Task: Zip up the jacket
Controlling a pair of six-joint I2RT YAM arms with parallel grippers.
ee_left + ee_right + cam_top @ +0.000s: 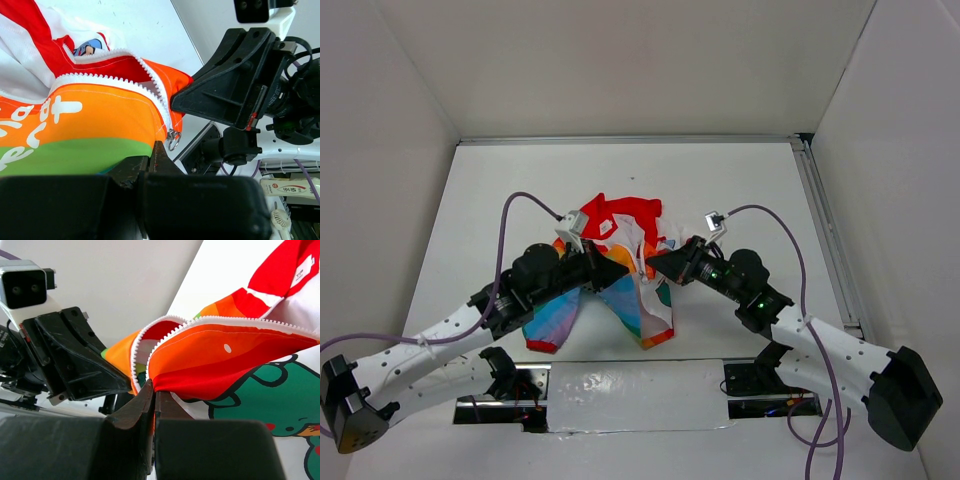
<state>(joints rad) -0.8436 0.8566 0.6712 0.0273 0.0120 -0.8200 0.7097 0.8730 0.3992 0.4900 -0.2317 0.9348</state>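
The jacket (620, 255) lies bunched mid-table, red collar at the back, rainbow panels toward the front. My left gripper (622, 270) is shut on its orange and green panel (90, 125) beside the white zipper teeth; the metal zipper pull ring (173, 140) hangs just past my fingertips. My right gripper (652, 263) is shut on the other front edge, pinching orange-red fabric (220, 365) next to the open zipper teeth (165, 325). A green cartoon animal print (265, 395) shows on the white front. The two grippers face each other, nearly touching.
The white table (740, 190) is walled on three sides, with a metal rail (825, 230) along its right edge. Purple cables (510, 215) loop over both arms. A taped strip (620, 385) sits between the arm bases.
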